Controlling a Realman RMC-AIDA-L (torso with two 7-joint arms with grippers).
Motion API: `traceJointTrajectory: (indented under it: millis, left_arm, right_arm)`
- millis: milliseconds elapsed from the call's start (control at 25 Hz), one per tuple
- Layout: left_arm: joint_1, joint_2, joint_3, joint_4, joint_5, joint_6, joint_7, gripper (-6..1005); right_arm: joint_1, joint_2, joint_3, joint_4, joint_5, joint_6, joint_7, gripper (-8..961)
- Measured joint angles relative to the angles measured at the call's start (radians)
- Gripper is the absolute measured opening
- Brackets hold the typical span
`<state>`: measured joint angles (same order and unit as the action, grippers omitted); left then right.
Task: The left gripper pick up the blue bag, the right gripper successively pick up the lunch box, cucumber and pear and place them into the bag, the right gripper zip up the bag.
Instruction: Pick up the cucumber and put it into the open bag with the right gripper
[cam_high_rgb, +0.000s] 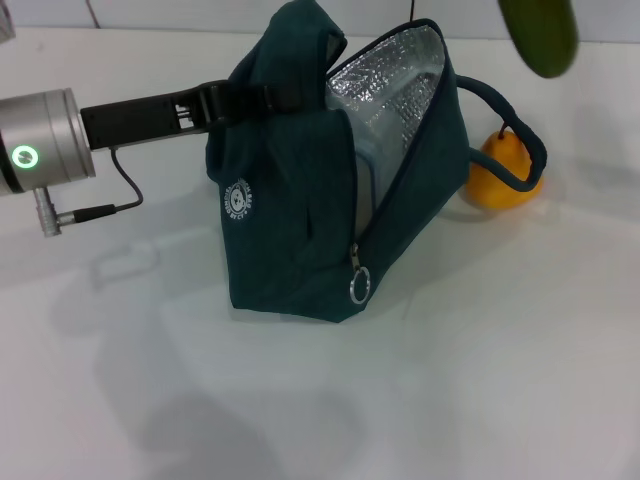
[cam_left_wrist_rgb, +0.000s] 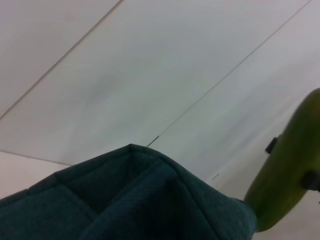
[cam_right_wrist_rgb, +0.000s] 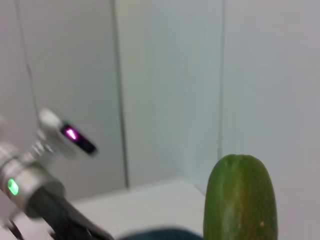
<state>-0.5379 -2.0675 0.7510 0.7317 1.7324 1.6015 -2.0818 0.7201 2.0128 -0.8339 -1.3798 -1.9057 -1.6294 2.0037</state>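
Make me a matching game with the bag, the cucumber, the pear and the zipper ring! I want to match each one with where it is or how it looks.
Things:
1. blue bag
2. cucumber
3. pear
4. zip pull

Places or states:
A. up in the air, above and to the right of the bag
B. on the table behind the bag's right side, partly behind a handle loop
C. hanging low at the bag's front corner
D. open at the top, silver lining showing, gripped at its upper left by the left gripper

Pairs: 1-D, 2-A, 3-B, 4-C
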Motion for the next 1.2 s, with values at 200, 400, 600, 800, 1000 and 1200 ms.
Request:
traceJointTrajectory:
  millis: [200,400,600,800,1000,1200]
  left_arm:
    - [-0.003,0.001,0.000,0.000,0.000,0.000,-0.001,42]
    - [-0.007,0.003,0.003,0.000,0.000,0.000,-0.002,42]
    - [-0.010,0.002,0.004,0.000,0.000,0.000,0.000,42]
    - [-0.011,0.000,0.005,0.000,0.000,0.000,0.003,42]
    - [-0.008,-0.001,0.002,0.000,0.001,0.000,0.003,42]
    - [-0.002,-0.004,0.000,0.000,0.001,0.000,0.003,42]
  right_arm:
    - [-0.024,0.000,-0.009,0.191,0.199,0.056,-0.157,582]
    - [-0.020,0.000,-0.012,0.365,0.312,0.067,-0.318,582]
    - [-0.009,0.002,-0.062,0.492,0.385,0.070,-0.438,583]
    - [0.011,0.006,-0.109,0.620,0.433,0.072,-0.558,583]
    - [0.023,0.008,-0.132,0.727,0.469,0.078,-0.651,582]
    - [0.024,0.010,-0.134,0.779,0.471,0.085,-0.687,581]
